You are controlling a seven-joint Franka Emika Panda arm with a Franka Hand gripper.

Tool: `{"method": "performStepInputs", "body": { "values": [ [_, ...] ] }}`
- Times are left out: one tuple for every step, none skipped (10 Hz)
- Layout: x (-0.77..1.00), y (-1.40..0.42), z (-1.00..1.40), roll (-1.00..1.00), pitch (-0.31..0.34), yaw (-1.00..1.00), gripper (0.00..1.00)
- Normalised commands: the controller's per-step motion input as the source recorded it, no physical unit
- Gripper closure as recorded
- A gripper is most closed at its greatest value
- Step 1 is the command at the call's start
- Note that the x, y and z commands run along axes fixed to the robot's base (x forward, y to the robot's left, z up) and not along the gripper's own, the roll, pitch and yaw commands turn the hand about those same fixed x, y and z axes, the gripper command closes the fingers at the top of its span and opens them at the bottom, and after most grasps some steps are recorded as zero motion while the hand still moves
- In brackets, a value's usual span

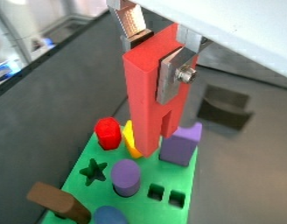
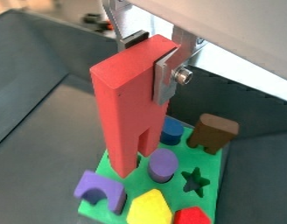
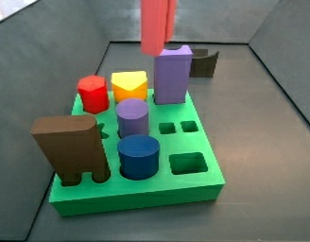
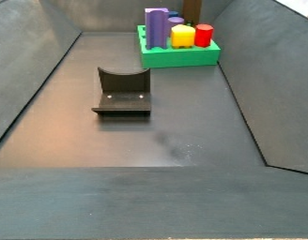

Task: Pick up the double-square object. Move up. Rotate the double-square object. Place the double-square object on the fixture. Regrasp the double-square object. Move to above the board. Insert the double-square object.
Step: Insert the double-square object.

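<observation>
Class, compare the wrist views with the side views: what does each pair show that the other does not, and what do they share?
Only the wrist views show the pincer, shut on the double-square object, prongs pointing down above the board. Only the side views clearly show the fixture as a bracket on its base plate, standing apart from the board, with nothing on it. Both pairs show the green board, the tall purple block and the red hexagonal peg.

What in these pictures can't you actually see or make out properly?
- Gripper: absent from both side views, above their top edges.
- Salmon double-square object: in a side view its top is cut off by the upper edge.
- Bright green board: in a side view its two small square holes hide behind the standing pegs.
- Dark fixture: partly hidden behind the tall purple block.
</observation>
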Motion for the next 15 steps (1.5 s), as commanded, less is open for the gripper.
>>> {"method": "performStepInputs", "body": {
  "values": [
    [0.0, -0.18, -0.22, -0.02, -0.036, -0.96, 1.0],
    [0.0, -0.18, -0.2, -0.03, -0.036, -0.94, 1.0],
    [0.11, -0.19, -0.24, -0.03, -0.01, -0.86, 1.0],
    [0.12, -0.18, -0.29, -0.01, -0.001, -0.86, 1.0],
    [0.49, -0.16, -0.25, -0.08, 0.0, -0.6, 1.0],
    [0.32, -0.11, -0.33, -0.04, 0.0, -0.76, 1.0],
    [0.22, -0.09, -0.35, -0.03, 0.0, -0.85, 1.0],
    [0.06, -0.06, -0.35, -0.02, 0.0, -0.97, 1.0],
    [0.0, 0.0, -0.37, -0.03, 0.0, -1.0, 1.0],
    [0.0, 0.0, -0.37, -0.03, 0.0, -1.0, 1.0],
    [0.0, 0.0, -0.37, -0.03, 0.0, -1.0, 1.0],
    [0.0, 0.0, -0.38, -0.03, 0.0, -1.0, 1.0],
    [0.0, 0.0, -0.39, -0.02, 0.0, -1.0, 1.0],
    [0.0, 0.0, -0.33, -0.01, 0.01, -0.99, 1.0],
    [0.13, 0.0, -0.32, 0.0, 0.011, -0.89, 1.0]
  ]
}}
